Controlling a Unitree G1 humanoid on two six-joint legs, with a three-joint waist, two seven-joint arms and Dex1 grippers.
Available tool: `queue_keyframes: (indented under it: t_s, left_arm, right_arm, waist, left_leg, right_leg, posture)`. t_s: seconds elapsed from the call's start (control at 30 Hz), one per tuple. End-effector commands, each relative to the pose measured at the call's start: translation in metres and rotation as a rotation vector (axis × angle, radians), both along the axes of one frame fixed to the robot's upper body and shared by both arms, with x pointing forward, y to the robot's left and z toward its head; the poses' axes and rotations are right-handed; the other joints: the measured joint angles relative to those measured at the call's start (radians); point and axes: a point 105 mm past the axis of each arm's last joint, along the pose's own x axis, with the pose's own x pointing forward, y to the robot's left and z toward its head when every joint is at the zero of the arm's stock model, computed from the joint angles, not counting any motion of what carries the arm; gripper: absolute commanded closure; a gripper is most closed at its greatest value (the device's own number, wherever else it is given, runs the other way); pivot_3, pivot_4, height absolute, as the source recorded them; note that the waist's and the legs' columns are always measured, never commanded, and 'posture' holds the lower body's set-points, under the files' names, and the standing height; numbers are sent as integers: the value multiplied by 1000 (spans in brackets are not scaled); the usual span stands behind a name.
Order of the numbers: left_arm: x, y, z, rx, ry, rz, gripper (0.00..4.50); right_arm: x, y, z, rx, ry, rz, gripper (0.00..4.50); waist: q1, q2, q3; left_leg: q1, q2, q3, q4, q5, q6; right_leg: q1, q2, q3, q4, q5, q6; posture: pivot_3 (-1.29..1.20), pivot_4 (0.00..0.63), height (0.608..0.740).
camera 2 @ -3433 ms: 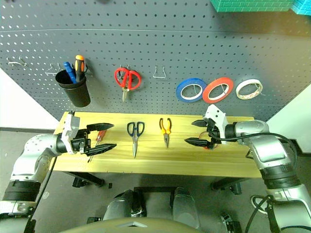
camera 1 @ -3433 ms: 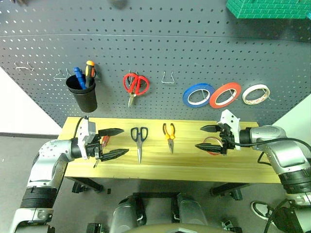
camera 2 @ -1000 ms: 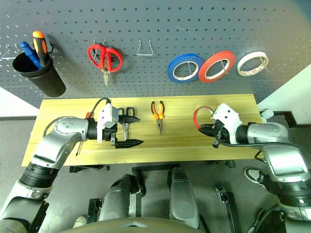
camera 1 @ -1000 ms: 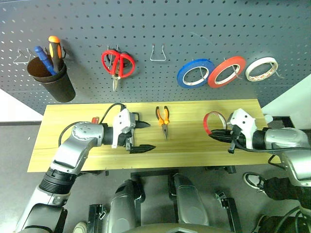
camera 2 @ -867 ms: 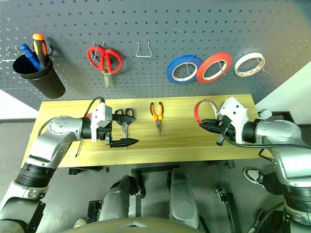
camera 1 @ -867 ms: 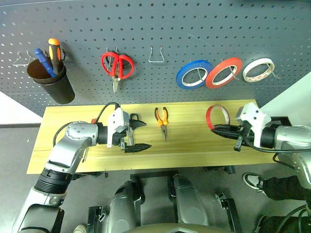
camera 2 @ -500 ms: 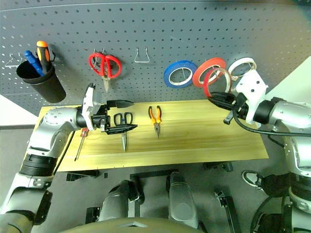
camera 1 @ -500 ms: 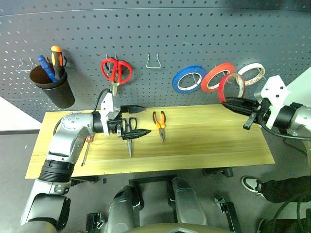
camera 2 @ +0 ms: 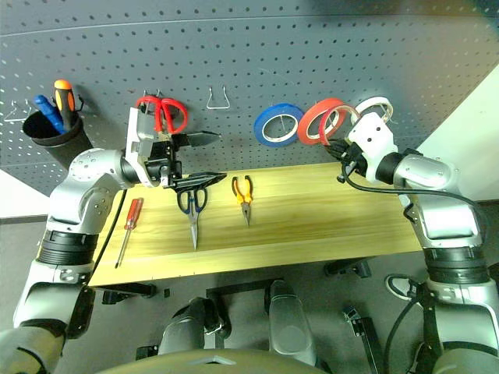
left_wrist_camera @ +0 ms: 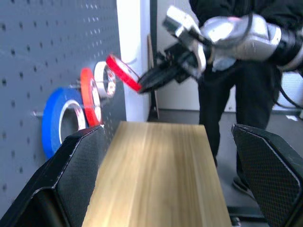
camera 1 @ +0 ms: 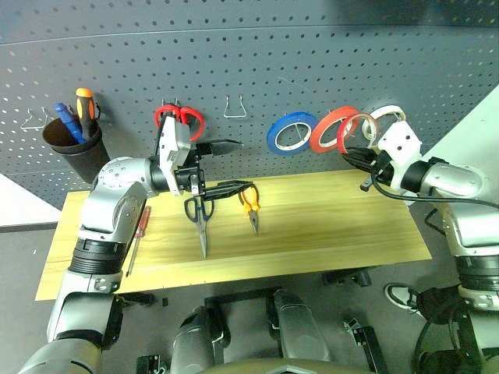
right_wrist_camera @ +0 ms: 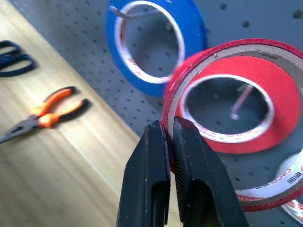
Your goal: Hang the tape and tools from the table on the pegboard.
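Across my screen, left to right. On the dark grey perforated pegboard (camera 1: 312, 62): a black plastic cup (camera 1: 72, 148) with a blue-handled screwdriver (camera 1: 65, 118) and an orange-handled screwdriver (camera 1: 84, 103) standing in it; red-handled scissors (camera 1: 178, 117) on a hook; a bare wire hook (camera 1: 235, 107); a blue roll of tape (camera 1: 290, 133); a red-orange roll of tape (camera 1: 330, 129); a white roll of tape (camera 1: 388, 117) furthest right.

On the light yellow wooden plank table (camera 1: 327, 226): the slim red-handled screwdriver (camera 1: 137, 237) near the left end; the dark-handled steel scissors (camera 1: 199, 220), blades toward me; just beside them the small pliers with orange-and-black handles (camera 1: 250, 206).

My left gripper (camera 1: 226, 165) hangs above the table's back edge, pointing right, its two black fingers spread wide with nothing between them, over the scissors' handles.

My right gripper (camera 1: 355, 153) is up at the board, its fingers (right_wrist_camera: 156, 179) pinched tight on the rim of a thin red tape ring (camera 1: 357, 131). The ring sits in front of the red-orange roll, overlapping it; I cannot tell whether it is on a hook.
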Motion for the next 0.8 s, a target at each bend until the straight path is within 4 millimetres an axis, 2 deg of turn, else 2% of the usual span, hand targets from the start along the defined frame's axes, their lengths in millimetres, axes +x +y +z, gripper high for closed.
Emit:
queue_keyframes:
  t_s: [0.03,0.07,0.17,0.4,0.67,0.8]
  left_arm:
    - [-1,-4,11,-12,-40,6,0]
    - [-1,-5,10,-7,-42,6,0]
    - [0,-6,11,-17,-34,14,0]
    - [0,-7,10,-11,-30,32,0]
    - [-3,0,2,6,-2,64,0]
    - [-4,4,-4,5,15,84,0]
  right_arm:
    - [12,5,10,-1,-79,-8,4463]
    - [16,6,8,-1,-81,-15,4463]
    - [25,12,8,6,-112,-5,3683]
    - [32,19,6,1,-107,9,1378]
    - [-11,12,7,-11,24,114,1378]
    - [-36,17,0,-12,141,183,1378]
  waist:
    - [-8,0,-3]
    - [-13,0,-4]
    - [-21,1,-7]
    - [-21,2,-14]
    - [-15,2,-19]
    - [-14,1,-21]
  left_leg:
    - [2,0,0,-1,0,0]
    - [2,0,0,-1,0,0]
    - [2,0,-1,0,0,0]
    - [3,0,-1,0,0,-1]
    - [5,0,-2,1,0,-1]
    - [6,0,-2,1,0,-1]
  right_leg:
    - [2,0,0,0,0,0]
    - [2,0,0,0,0,1]
    - [3,0,0,0,0,1]
    - [4,0,0,1,-1,1]
    - [6,0,0,1,-1,2]
    - [7,0,0,1,-1,1]
  posture:
    - [-282,79,730]
    - [-281,78,730]
    - [-281,79,730]
    - [-266,77,730]
    - [-257,85,730]
    - [-259,89,730]
